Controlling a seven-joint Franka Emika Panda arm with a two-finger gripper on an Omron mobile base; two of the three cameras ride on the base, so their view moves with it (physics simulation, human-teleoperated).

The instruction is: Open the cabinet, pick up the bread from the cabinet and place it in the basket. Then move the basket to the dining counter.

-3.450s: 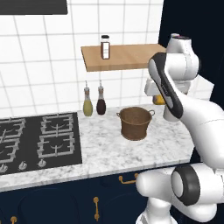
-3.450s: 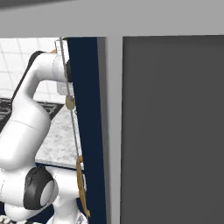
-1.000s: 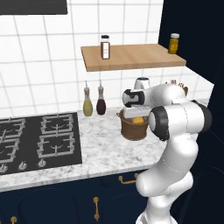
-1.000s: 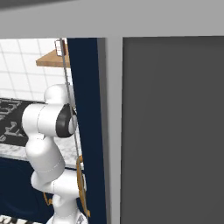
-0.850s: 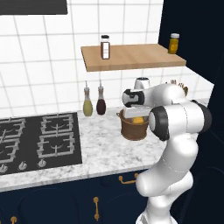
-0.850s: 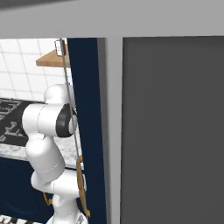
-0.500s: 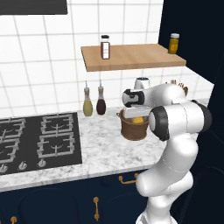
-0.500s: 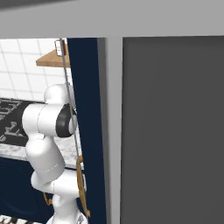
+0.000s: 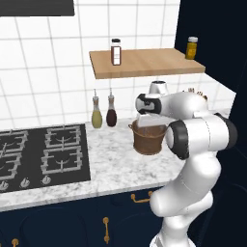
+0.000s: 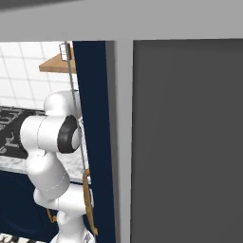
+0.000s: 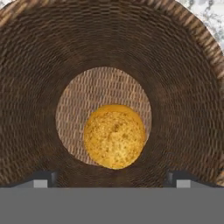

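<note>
bread in basket, under spread gripper

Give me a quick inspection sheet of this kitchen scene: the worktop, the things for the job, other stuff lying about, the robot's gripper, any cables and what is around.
Surface: marble worktop, black stove at its left.
Job's things: bread lies on the floor of the basket; the basket stands on the worktop, not at a dining counter.
Clutter: two bottles by the tiled wall; a jar and a yellow jar on the wooden shelf.
Gripper: gripper above the basket mouth, fingertips wide apart, holding nothing.
Cables: nothing seen.
Surroundings: open navy cabinet door, grey panel.
</note>
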